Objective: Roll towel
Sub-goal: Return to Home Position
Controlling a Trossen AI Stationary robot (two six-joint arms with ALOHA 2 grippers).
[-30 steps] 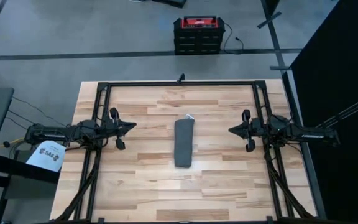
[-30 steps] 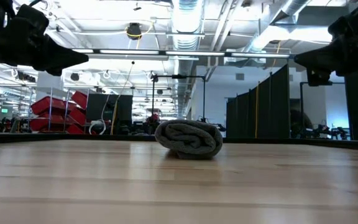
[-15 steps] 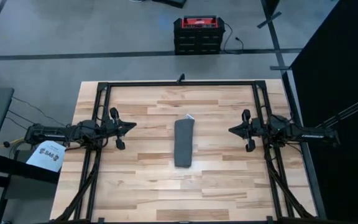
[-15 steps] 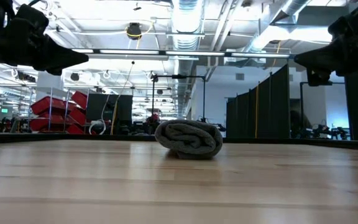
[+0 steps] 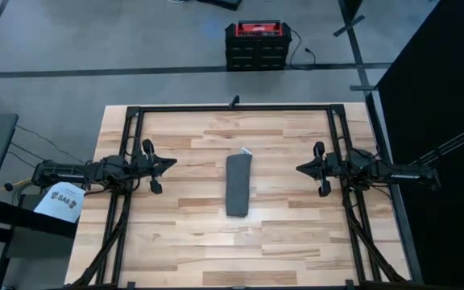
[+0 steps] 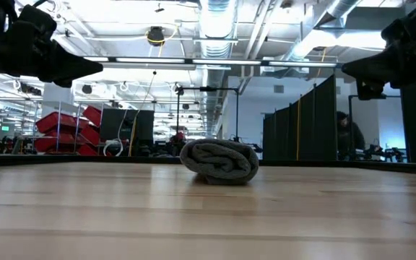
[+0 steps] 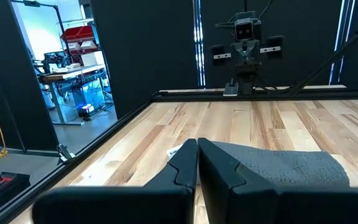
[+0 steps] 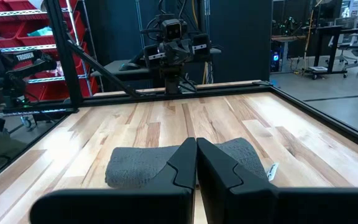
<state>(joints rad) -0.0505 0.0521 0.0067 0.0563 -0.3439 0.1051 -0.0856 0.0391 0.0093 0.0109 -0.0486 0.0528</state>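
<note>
Towel [image 5: 238, 184] rolled up, laid midway between 2 pairs of jaws — left gripper [image 5: 173, 163], right gripper [image 5: 299, 168], both pressed closed, nothing gripped

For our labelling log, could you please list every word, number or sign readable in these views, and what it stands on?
"TROSSEN", roughly, slightly blurred: white letters on a dark machine part.
Paper sheet: dark print, too small to read.
Red case: label strip, too small to read.
White tag on the towel: nothing readable.
</note>
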